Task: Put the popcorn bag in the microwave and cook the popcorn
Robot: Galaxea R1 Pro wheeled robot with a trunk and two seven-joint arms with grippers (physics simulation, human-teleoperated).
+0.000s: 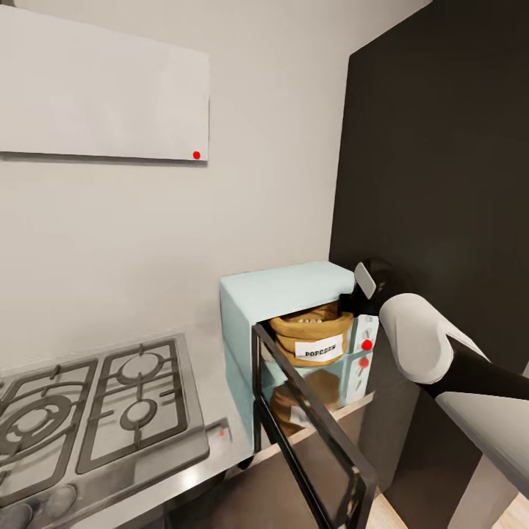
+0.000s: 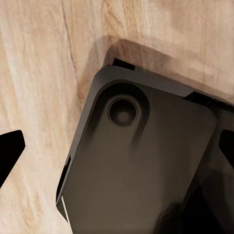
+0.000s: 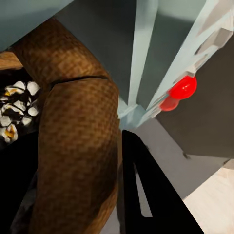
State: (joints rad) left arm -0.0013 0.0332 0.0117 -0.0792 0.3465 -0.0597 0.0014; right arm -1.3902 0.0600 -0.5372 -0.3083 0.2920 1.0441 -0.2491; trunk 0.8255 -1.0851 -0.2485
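**Popcorn bag upright inside the open microwave**

The popcorn bag (image 1: 312, 339) stands inside the microwave (image 1: 283, 294), in the cavity behind the opened door. Its long axis runs vertically, with the rolled rim and open mouth pointing up and the white POPCORN label facing outward toward the robot. The popcorn (image 1: 312, 320) shows as a pale heap in the mouth of the bag; in the right wrist view the pieces (image 3: 17, 109) look puffed and white with yellow-brown flecks, sitting inside the thick woven rim (image 3: 73, 146).

The microwave sits on the grey countertop (image 1: 209, 411), against the pale wall and next to a tall dark panel (image 1: 441, 147). Its black-framed glass door (image 1: 308, 433) hangs open, swung out toward the robot, and the bag's reflection shows in the countertop. One red round knob is on the control strip at the right of the cavity; it appears again in the right wrist view (image 3: 183, 87).

The right arm (image 1: 441, 367) reaches toward the microwave's front, its gripper (image 1: 364, 290) at the upper right edge of the opening, just beside the bag's rim. One dark finger (image 3: 146, 195) lies close alongside the bag, but whether the pincer is spread or pinching cannot be told.

A gas hob (image 1: 88, 411) with black grates lies on the countertop to the left of the microwave.

The left wrist view looks at a dark rounded base plate (image 2: 141, 165) over a pale wood floor (image 2: 39, 73); one dark fingertip (image 2: 9, 153) shows at each side edge, and the left pincer is open.
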